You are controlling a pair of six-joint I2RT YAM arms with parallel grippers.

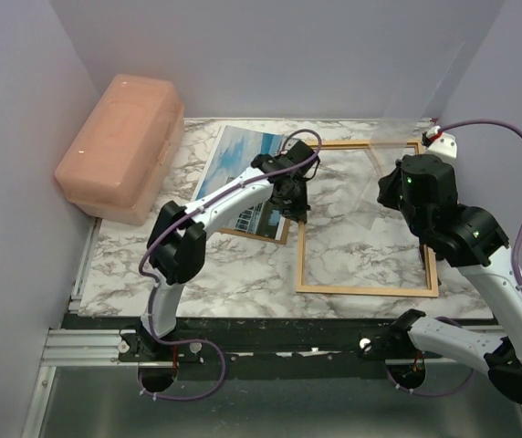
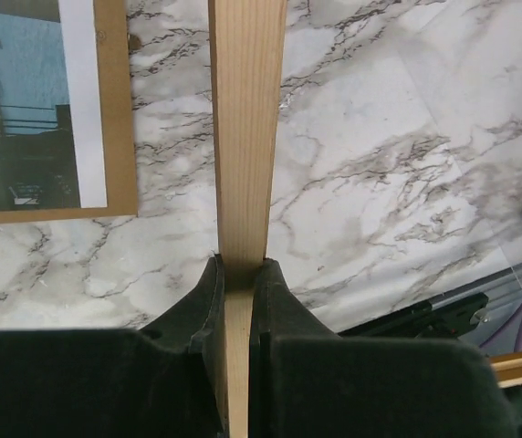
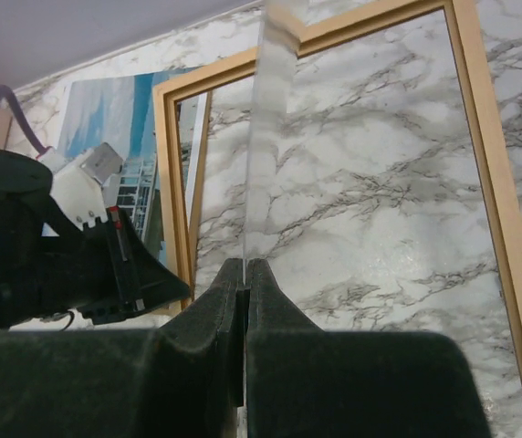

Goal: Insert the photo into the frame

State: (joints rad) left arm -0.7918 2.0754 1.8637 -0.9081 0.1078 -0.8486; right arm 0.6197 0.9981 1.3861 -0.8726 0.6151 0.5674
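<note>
The orange-brown wooden frame (image 1: 366, 290) is held up off the marble table, right of centre. My left gripper (image 1: 295, 205) is shut on its left rail (image 2: 247, 137), the jaws (image 2: 240, 269) clamping the wood from both sides. The photo (image 1: 238, 160), blue sky and a white building, lies on a brown backing board (image 1: 252, 235) just left of the frame; it also shows in the left wrist view (image 2: 24, 100). My right gripper (image 1: 396, 192) is shut on a clear pane (image 3: 266, 137), held on edge above the frame's inside (image 3: 498, 228), jaws (image 3: 245, 266) closed on its side edge.
A pink plastic box (image 1: 124, 146) stands at the back left against the wall. Purple walls close in the table on three sides. The left arm's wrist (image 3: 88, 265) sits close beside the pane in the right wrist view.
</note>
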